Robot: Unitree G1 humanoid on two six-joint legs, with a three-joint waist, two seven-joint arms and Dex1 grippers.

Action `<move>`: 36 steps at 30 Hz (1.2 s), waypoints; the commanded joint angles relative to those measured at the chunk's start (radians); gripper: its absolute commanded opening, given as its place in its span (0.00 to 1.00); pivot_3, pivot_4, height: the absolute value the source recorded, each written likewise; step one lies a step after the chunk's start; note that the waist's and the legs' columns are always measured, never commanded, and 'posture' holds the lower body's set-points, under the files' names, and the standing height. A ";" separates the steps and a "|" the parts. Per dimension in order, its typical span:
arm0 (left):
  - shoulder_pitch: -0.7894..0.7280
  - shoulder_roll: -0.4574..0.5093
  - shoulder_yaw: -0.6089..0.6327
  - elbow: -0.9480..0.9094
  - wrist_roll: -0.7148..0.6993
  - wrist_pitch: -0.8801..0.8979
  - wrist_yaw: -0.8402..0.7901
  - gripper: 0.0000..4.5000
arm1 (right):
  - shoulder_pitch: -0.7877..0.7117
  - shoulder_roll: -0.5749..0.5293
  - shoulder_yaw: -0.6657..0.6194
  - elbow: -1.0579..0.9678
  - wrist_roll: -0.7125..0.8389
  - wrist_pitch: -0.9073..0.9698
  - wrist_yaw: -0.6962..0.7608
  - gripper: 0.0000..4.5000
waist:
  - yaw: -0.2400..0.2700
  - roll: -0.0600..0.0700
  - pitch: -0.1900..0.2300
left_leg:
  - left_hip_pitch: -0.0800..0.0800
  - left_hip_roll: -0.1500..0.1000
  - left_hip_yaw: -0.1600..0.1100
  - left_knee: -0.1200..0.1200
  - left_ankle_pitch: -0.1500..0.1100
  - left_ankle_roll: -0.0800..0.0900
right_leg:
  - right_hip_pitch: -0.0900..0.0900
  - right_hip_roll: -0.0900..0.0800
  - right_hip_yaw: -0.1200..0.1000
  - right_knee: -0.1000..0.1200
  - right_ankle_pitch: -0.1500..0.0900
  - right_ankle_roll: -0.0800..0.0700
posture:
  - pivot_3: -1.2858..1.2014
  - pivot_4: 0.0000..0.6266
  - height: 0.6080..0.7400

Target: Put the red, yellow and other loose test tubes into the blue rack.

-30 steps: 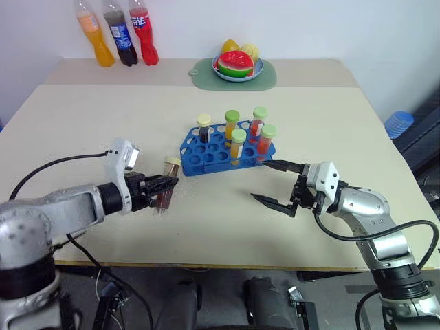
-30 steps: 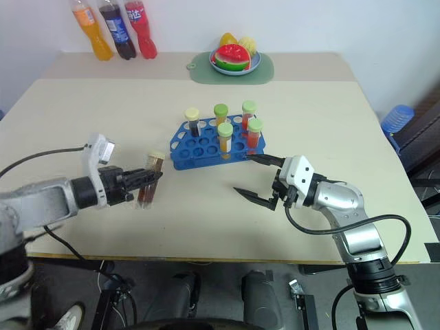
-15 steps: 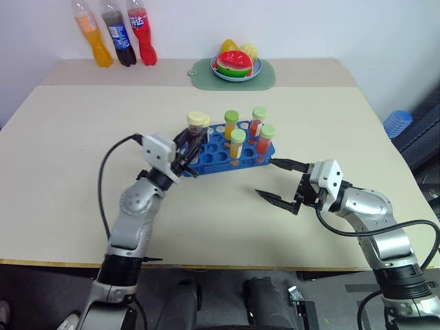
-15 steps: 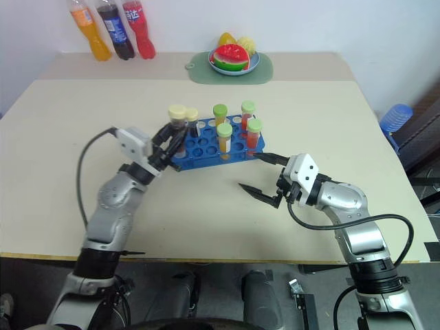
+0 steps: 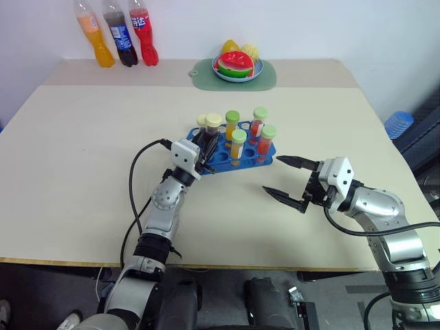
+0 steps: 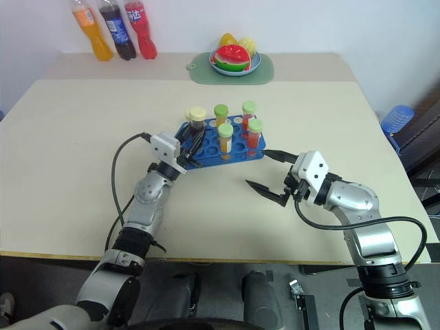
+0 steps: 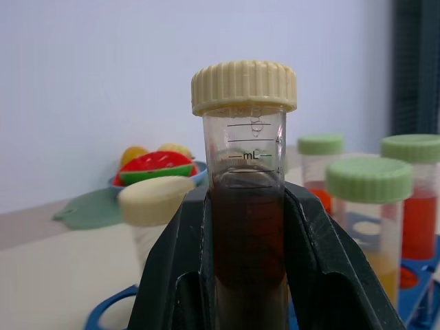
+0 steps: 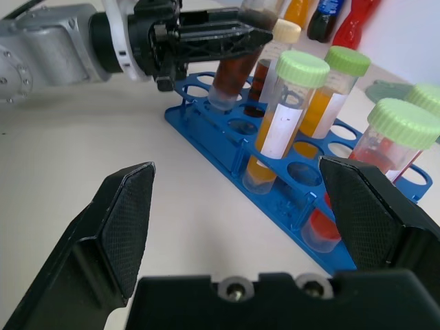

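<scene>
Blue rack mid-table, five tubes seated. Left gripper clamped on the dark brown tube, tip at a near-end hole: straighten upright, lower gently. Right gripper wide open, empty, beside the rack.

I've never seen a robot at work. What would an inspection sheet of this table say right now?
Surface: pale table, nothing spilled.
Job's things: blue rack near the middle, with four green-capped tubes and one cream-capped tube standing in it. A brown tube with a cream cap is held upright at the rack's left end, not yet let go.
Clutter: three soda bottles at the far left edge; fruit plate on a green mat.
Grippers: left gripper shut on the brown tube; right gripper open, empty, beside the rack.
Cables: black cable loops along the left arm.
Surroundings: white wall behind; blue object off the table's right.
</scene>
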 commanded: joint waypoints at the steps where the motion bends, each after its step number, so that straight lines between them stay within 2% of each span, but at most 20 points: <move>1: 0.030 -0.009 -0.005 0.028 -0.017 -0.023 -0.032 0.17 | 0.000 -0.007 -0.026 -0.039 0.014 -0.003 -0.007 0.94 | -0.001 0.000 0.000 | 0.000 0.000 0.000 0.000 0.000 0.000 | 0.000 0.000 0.000 0.000 0.000 0.000 | 0.52 0.24 1.00; 9: 0.023 -0.036 0.021 0.079 -0.103 0.008 -0.111 0.17 | -0.006 0.000 -0.024 -0.029 0.010 -0.009 -0.010 0.94 | 0.000 0.001 -0.001 | 0.001 0.000 0.000 0.000 0.000 0.000 | 0.001 0.000 0.000 0.000 0.000 0.000 | 0.52 0.24 1.00; 19: 0.011 0.005 0.061 0.151 -0.049 -0.058 -0.045 0.17 | -0.009 0.006 -0.020 -0.015 0.006 -0.022 -0.012 0.94 | -0.003 0.001 -0.003 | 0.002 0.000 0.000 0.000 0.000 0.000 | 0.001 0.001 0.000 0.001 0.000 0.000 | 0.52 0.24 1.00; 36: 0.013 -0.040 0.030 0.160 -0.061 -0.050 -0.114 0.17 | 0.018 0.002 -0.032 -0.015 0.009 -0.035 -0.015 0.94 | 0.000 0.001 -0.003 | 0.002 0.000 0.000 0.000 0.000 0.000 | 0.001 0.001 0.000 0.001 0.000 0.000 | 0.52 0.24 1.00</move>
